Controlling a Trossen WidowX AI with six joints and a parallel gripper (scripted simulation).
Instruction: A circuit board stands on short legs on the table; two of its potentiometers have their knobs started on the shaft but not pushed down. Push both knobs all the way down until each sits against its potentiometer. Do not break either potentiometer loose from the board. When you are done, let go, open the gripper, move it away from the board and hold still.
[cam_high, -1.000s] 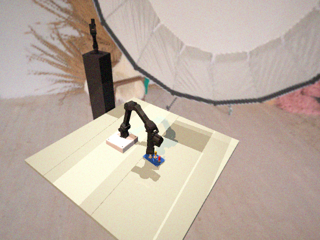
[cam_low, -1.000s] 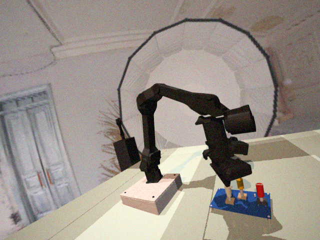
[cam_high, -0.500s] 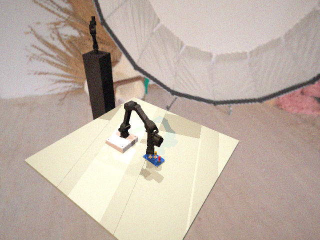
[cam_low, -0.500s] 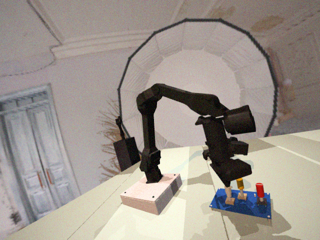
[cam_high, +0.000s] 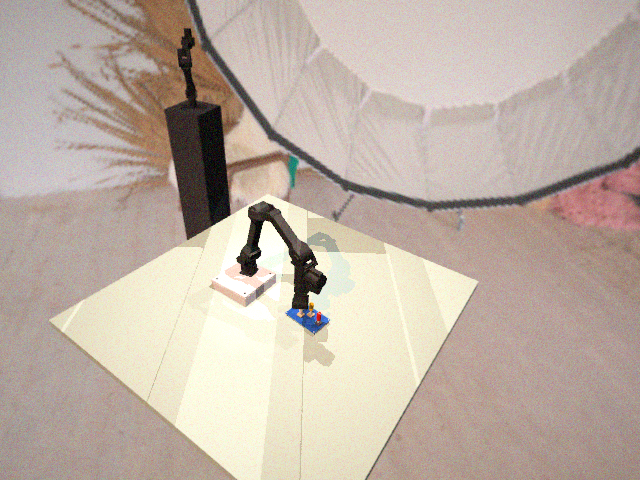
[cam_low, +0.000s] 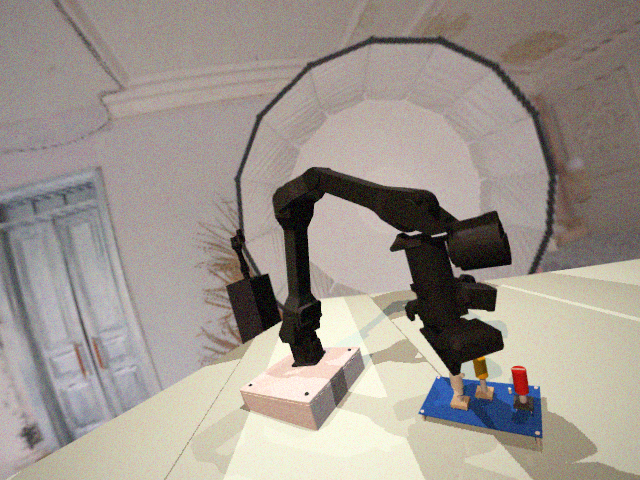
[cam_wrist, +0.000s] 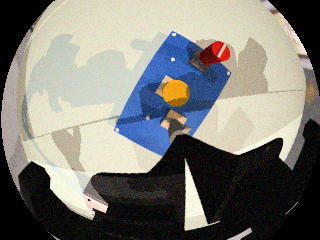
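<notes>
The blue circuit board (cam_high: 314, 327) (cam_low: 485, 419) (cam_wrist: 172, 47) stands on short legs. The red knob (cam_high: 318, 315) (cam_low: 519, 380) (cam_wrist: 215, 53) sits high, with shaft showing between it and its dark potentiometer. The orange-yellow knob (cam_high: 311, 305) (cam_low: 480, 367) (cam_wrist: 176, 93) also sits high, with shaft showing above its tan potentiometer. A pale post or knob (cam_low: 456, 383) (cam_wrist: 178, 133) stands on the third potentiometer; its top is partly hidden by my fingertips. My gripper (cam_high: 300, 306) (cam_low: 455, 370) (cam_wrist: 182, 139) is shut, pointing down right at that top. Whether they touch is unclear.
The arm's pale pink base block (cam_high: 244, 284) (cam_low: 281, 384) (cam_wrist: 96, 204) is behind the board. The orange-yellow knob stands close beside my fingers, and the red one is farther along the board. A tall black pedestal (cam_high: 199, 170) (cam_low: 253, 304) stands beyond the table.
</notes>
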